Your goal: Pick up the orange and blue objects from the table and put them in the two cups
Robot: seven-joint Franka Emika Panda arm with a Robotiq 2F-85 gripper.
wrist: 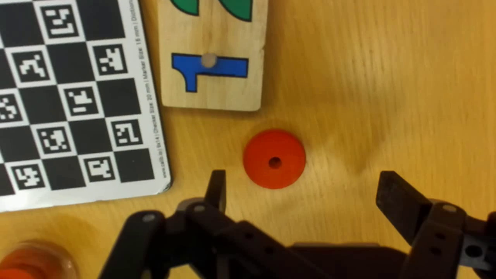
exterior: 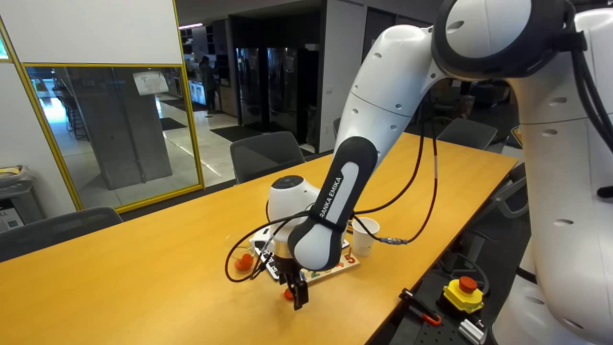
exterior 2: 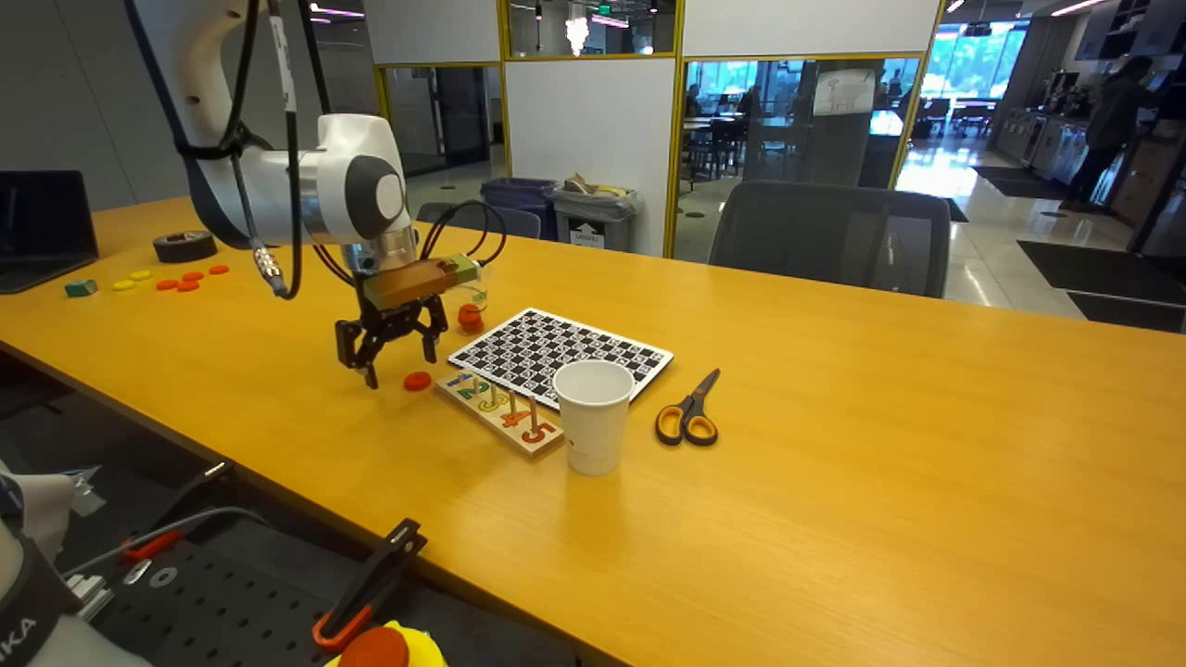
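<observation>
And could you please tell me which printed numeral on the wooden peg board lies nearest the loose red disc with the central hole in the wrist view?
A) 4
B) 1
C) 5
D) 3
B, since the wrist view shows the blue numeral 1 at the end of the wooden peg board that faces the red disc.

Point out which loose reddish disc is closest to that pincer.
The lone disc just off the 1 end of the number board. The other loose discs lie grouped well away from the pincer, near the tape roll.
</observation>
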